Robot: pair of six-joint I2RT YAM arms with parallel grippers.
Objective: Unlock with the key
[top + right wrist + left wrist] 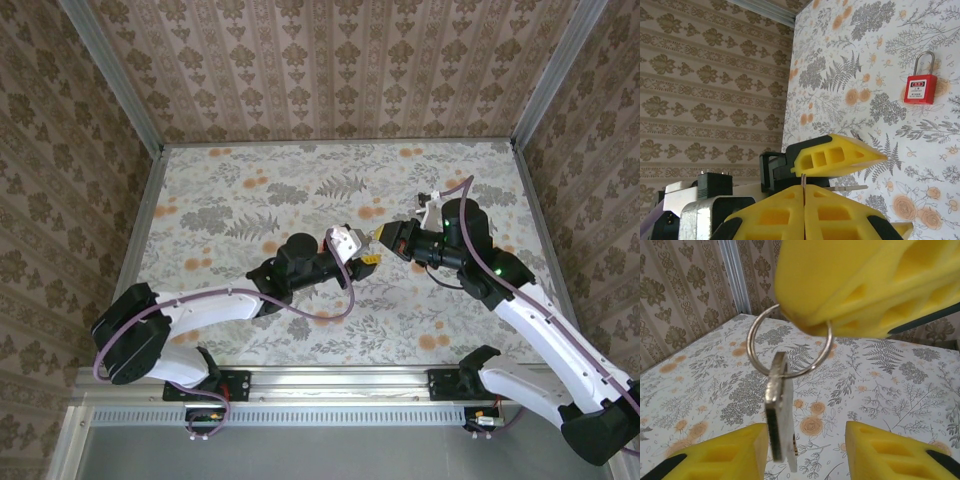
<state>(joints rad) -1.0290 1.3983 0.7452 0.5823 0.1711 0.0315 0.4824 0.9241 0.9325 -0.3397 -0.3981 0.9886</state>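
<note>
The key (pixel 779 410) hangs edge-on from a thin metal ring (pixel 751 335), with a flat metal piece beside it. My right gripper (pixel 804 192) is shut on that ring; its yellow fingers (pixel 865 285) show at the top of the left wrist view. My left gripper (pixel 807 450) is open below, and the key dangles between its fingers, close to the left one. The two grippers meet above the middle of the table (pixel 366 256), (pixel 384 238). A small red padlock (pixel 920 89) with a thin metal shackle lies flat on the floral table, apart from both grippers.
The floral tabletop (pixel 250 190) is walled by patterned panels on three sides, with metal corner posts (pixel 735 275). A finger of the left gripper (pixel 840 155) crosses just in front of my right fingertips. Purple cables (pixel 300 312) loop along both arms.
</note>
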